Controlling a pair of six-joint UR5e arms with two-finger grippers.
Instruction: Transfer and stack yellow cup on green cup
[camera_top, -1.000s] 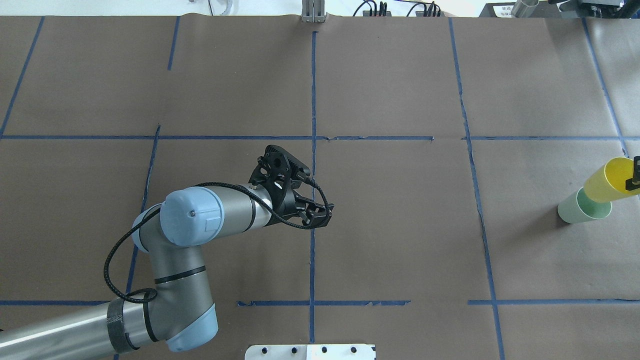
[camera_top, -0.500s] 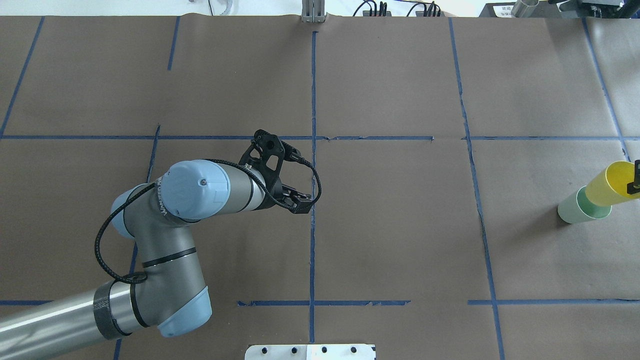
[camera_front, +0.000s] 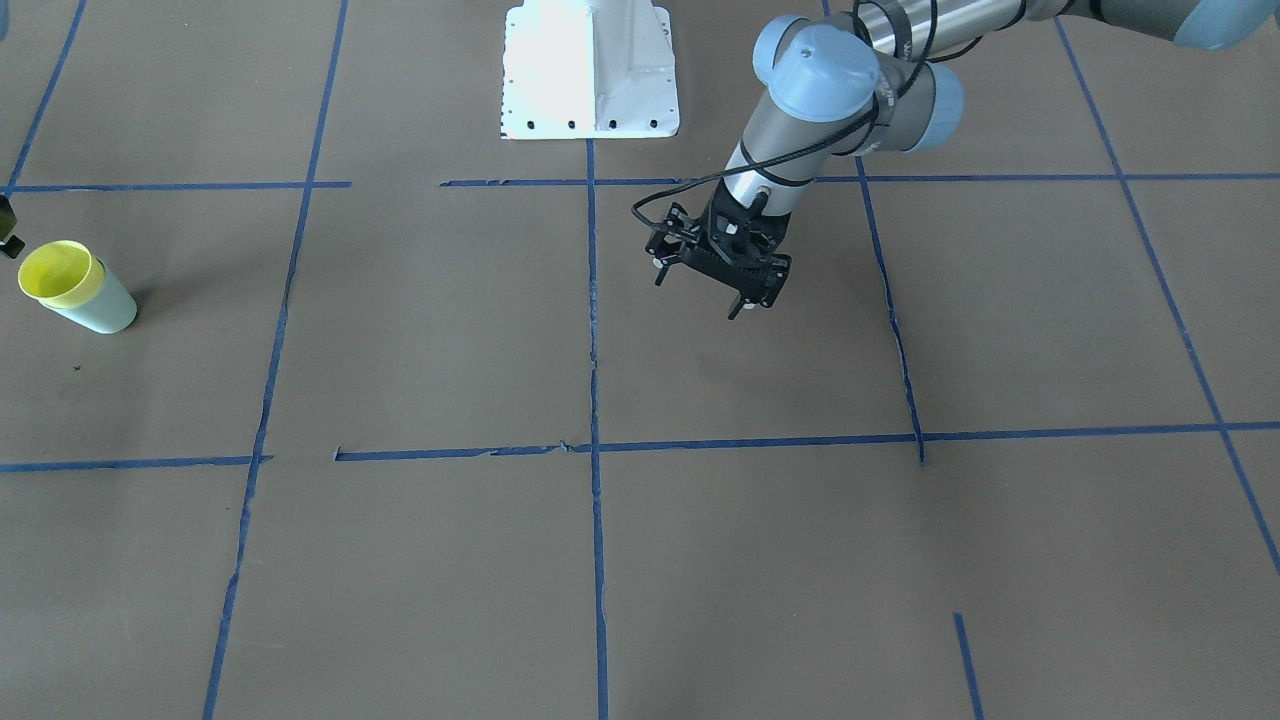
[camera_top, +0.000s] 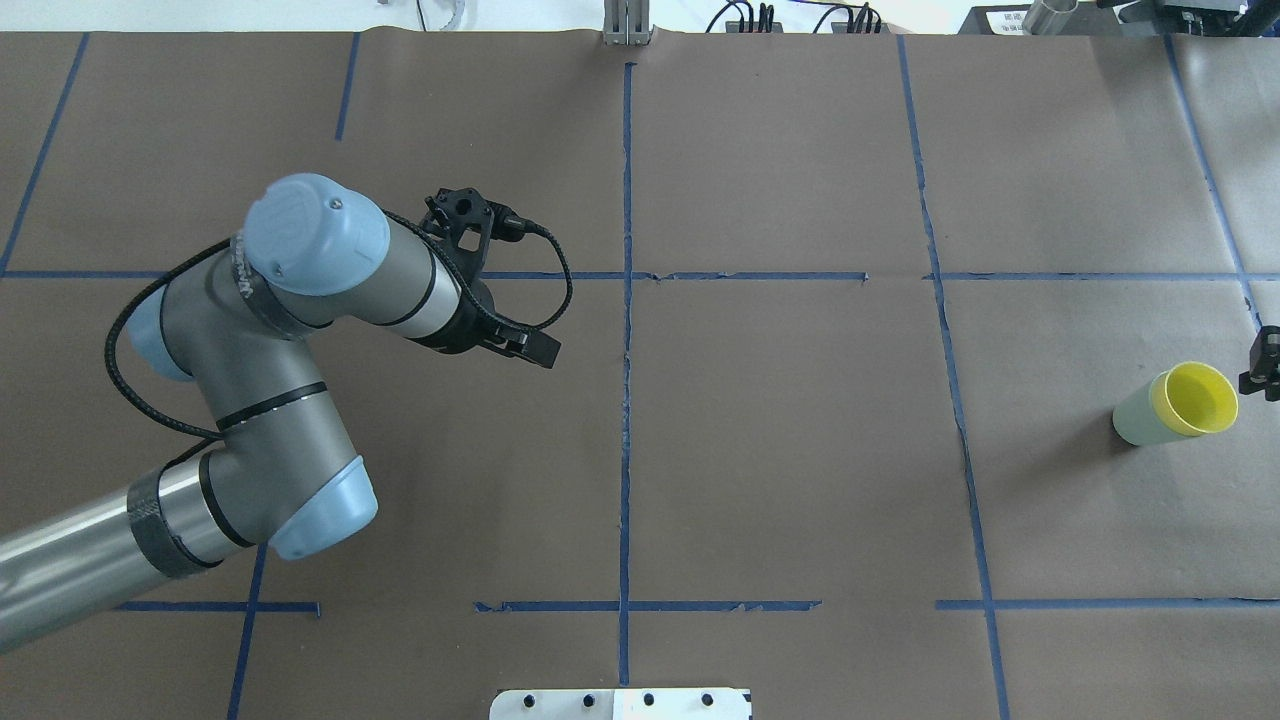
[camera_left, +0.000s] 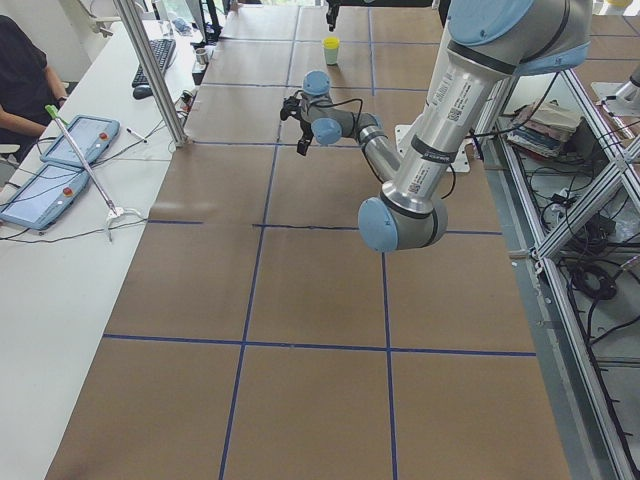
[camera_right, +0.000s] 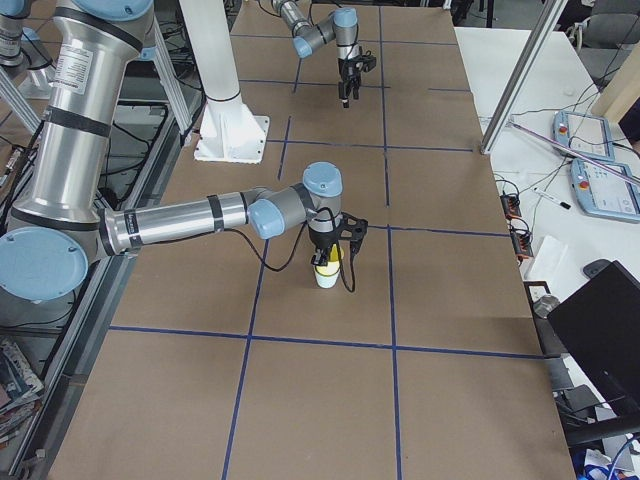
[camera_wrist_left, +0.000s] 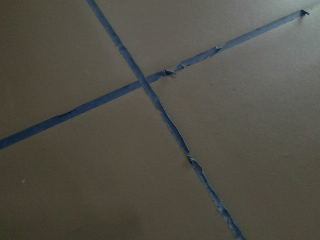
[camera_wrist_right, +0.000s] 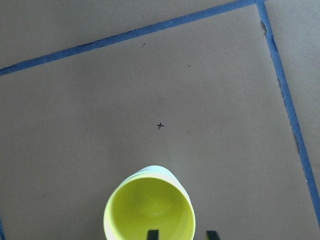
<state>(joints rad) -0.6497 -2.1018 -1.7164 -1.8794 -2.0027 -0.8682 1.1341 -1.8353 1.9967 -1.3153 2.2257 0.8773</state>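
The yellow cup (camera_top: 1195, 398) sits nested upright in the green cup (camera_top: 1135, 422) at the table's right side. The pair also shows in the front-facing view, yellow cup (camera_front: 55, 272) in green cup (camera_front: 100, 312). My right gripper (camera_top: 1262, 365) is open and hovers just beside and above the yellow cup's rim. In the right wrist view its fingertips (camera_wrist_right: 152, 234) stand apart over the yellow cup (camera_wrist_right: 149, 210), holding nothing. My left gripper (camera_top: 530, 347) is open and empty above the table, left of the centre tape line.
Blue tape lines (camera_top: 626, 300) divide the brown table cover into squares. The white robot base plate (camera_front: 590, 70) sits at the robot's edge. An operator's desk with tablets (camera_left: 60, 150) lies along the far side.
The yellow cup, held tilted at its rim before, now sits down in the green cup, let go by the right gripper. The left arm has pulled back leftward and farther from the robot's base.
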